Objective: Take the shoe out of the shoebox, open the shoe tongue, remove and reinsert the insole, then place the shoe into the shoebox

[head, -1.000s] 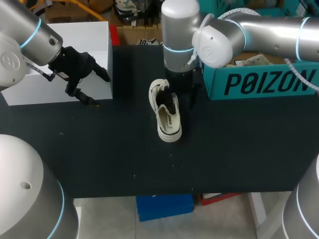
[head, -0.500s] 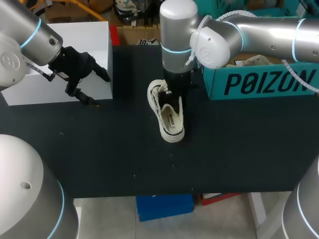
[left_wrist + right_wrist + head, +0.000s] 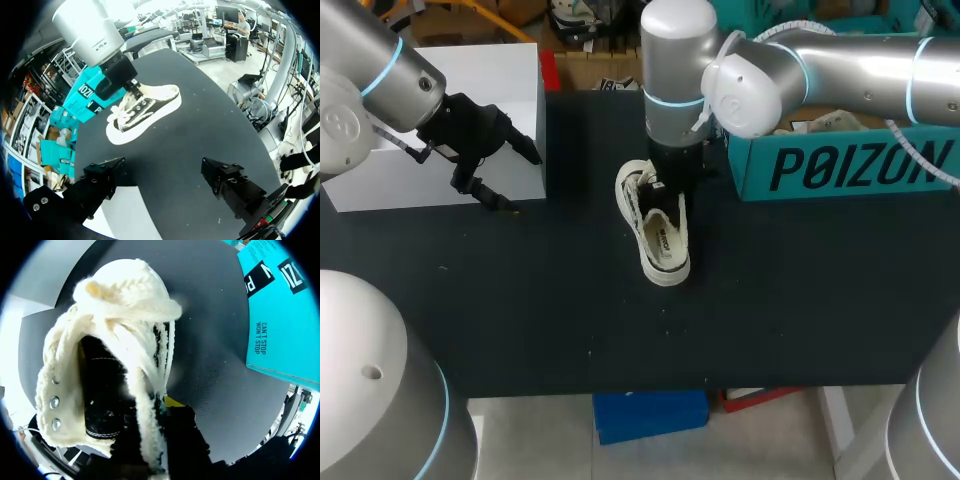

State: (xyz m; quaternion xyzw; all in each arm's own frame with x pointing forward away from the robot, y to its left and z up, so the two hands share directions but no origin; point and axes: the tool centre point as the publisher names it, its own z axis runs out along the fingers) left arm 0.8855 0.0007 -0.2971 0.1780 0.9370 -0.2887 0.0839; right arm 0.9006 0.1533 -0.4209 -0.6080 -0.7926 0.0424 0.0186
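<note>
Head view: the shoe (image 3: 662,245) lies on its sole near the middle of the matte black tabletop (image 3: 570,300), toe pointing toward the back edge. It is a low sneaker with a cream upper, a thick pale rubber sole and a dark tongue. The right arm comes in from the right as a smooth silver tube with a blue ring, and stands upright over the toe end. Its end effector (image 3: 665,190) is down in the shoe's opening. Just to the right of the shoe stands the shoebox (image 3: 840,165), teal cardboard with large black lettering on its side; the shoe is outside it.

At the left, the left end effector (image 3: 520,180) hangs over the near corner of a plain white box (image 3: 505,90), well apart from the shoe. In the left wrist view its two blocky black fingers (image 3: 235,187) stand wide apart with nothing between them. Ahead of them are bare tabletop and, further on, the shoe.

In the right wrist view the shoe fills the picture from close up. The cream fabric looks fuzzy and woolly, with frayed edges. Round metal eyelets (image 3: 52,402) sit along one flap, and the toe cap is a rounded dome. The tongue is black and speckled with pale lint. The end effector lies against the shoe's side wall, but I cannot tell whether it is clamped on that wall.
</note>
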